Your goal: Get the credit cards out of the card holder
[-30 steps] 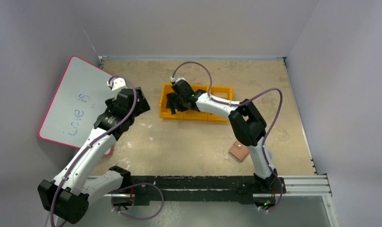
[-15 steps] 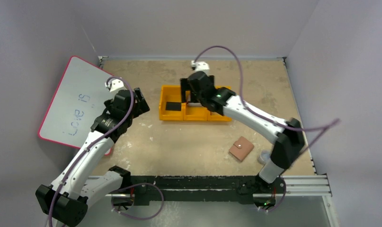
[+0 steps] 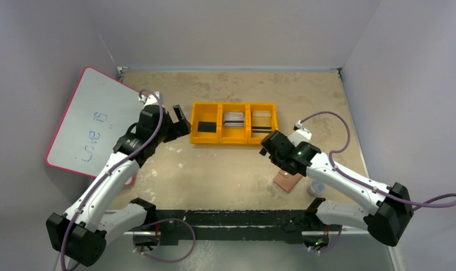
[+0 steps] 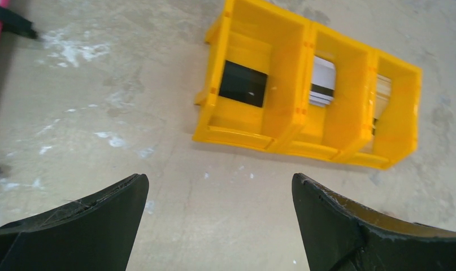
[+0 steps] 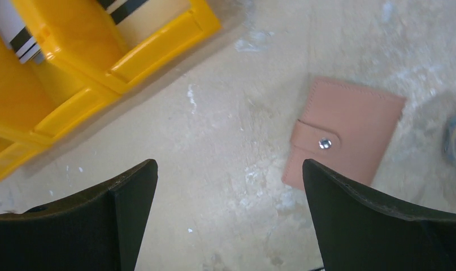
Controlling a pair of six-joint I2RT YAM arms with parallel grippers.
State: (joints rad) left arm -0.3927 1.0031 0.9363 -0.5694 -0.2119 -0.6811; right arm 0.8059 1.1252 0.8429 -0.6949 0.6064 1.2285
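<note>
Scuffed beige table (image 3: 214, 169): the snapped-shut card holder (image 5: 347, 138) lies by its near edge, rightward, close to the right gripper (image 5: 230, 166), which gapes wide and empty. The left gripper (image 4: 218, 182), equally wide and empty, faces the orange tray (image 4: 253, 138) holding credit cards (image 4: 322, 82).

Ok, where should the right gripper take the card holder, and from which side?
Probably from straight above: the card holder lies flat and closed on the table, snap tab up, so no side offers a lip. Set the open right gripper across two opposite edges, clear of the tab.
</note>
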